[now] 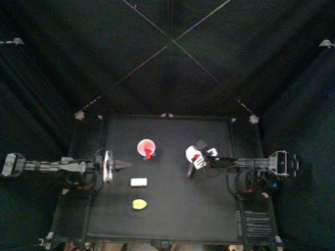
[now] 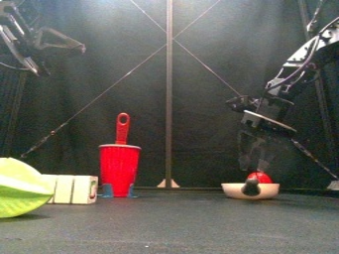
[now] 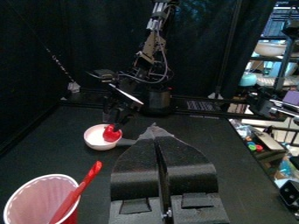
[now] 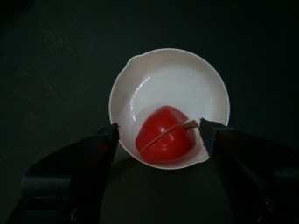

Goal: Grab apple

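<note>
Nearest the front edge of the worktop [image 1: 170, 221] we see a yellow-green object [image 2: 24, 187], with a small pale block [image 2: 74, 189] just beside it and a red cup [image 2: 119, 169] holding a red utensil a little further back. None of these concern us.

Further in, on our right side, the apple [image 4: 167, 138] lies in a shallow white bowl [image 4: 152, 79], toward one side of it. Our right gripper [image 4: 163, 140] hangs directly above, its fingers [image 4: 103, 144] spread wide, one on each side of the apple, holding nothing. We judge the approach and alignment done; the final descent, the closing and the lift are left.

Our left gripper [image 3: 162, 171] rests well apart on the other side, its fingers pressed together and empty.
</note>
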Robot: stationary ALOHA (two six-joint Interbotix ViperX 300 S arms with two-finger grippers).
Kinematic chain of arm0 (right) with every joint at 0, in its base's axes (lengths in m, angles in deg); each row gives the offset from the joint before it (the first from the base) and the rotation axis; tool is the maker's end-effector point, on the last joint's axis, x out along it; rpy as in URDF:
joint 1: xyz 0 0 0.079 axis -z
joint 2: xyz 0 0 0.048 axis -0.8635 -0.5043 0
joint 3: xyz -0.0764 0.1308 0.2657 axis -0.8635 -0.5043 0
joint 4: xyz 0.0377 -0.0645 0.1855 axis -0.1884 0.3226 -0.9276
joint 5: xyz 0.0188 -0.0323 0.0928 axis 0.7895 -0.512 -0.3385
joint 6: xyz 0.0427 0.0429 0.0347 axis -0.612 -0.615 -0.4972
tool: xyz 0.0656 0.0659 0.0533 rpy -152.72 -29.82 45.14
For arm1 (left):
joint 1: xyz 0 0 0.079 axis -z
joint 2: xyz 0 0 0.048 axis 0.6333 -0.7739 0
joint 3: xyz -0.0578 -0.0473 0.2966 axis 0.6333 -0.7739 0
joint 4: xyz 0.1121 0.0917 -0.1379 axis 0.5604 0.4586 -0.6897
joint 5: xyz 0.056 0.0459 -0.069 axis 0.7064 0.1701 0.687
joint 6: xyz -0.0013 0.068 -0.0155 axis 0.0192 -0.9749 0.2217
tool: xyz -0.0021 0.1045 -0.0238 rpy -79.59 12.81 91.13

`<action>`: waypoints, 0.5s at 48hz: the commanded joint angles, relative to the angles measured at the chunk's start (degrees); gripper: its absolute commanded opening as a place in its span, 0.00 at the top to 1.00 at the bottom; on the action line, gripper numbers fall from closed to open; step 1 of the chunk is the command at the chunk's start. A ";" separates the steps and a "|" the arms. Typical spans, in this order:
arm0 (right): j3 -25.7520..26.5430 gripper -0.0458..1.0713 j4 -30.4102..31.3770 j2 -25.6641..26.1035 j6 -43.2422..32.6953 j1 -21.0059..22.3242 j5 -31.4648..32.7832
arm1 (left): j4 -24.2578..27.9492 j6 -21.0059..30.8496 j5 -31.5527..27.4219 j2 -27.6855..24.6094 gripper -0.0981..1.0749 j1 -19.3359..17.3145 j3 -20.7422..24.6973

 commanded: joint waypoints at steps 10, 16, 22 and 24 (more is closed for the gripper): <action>0.35 0.05 -5.19 0.97 -0.09 -0.44 1.14 | 0.00 -0.18 0.53 -0.35 0.94 -0.09 0.88; 0.35 0.05 -5.98 0.35 -0.09 -0.09 1.49 | 0.00 -0.18 0.53 -0.35 0.94 -0.18 0.88; 0.53 0.05 -5.98 -0.79 -0.09 0.00 1.49 | 0.00 -0.09 0.53 -0.35 0.94 -0.09 0.79; 0.62 0.05 -5.80 -1.23 -0.09 0.00 1.49 | 0.00 -0.09 0.53 -0.35 0.94 -0.09 0.79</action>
